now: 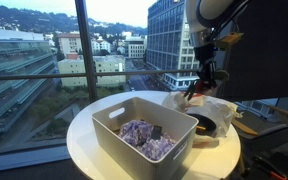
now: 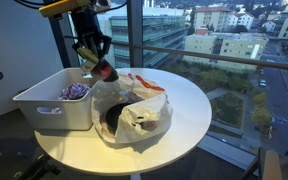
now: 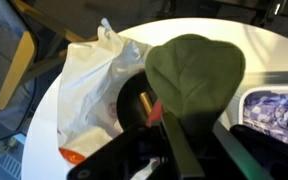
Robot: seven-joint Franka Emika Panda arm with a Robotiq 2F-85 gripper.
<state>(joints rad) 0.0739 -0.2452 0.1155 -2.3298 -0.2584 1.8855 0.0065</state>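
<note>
My gripper is shut on a soft thing with a broad green leaf-shaped top and a red part beneath, which fills the middle of the wrist view. In both exterior views the gripper hangs over the round white table with the reddish end showing below the fingers. It hovers above a crumpled white plastic bag whose mouth shows a dark inside. Right beside it stands a white bin.
The bin holds purple-and-white items and a small dark piece. Red-orange printing is on the bag. The table stands against tall windows, its edge close on one side.
</note>
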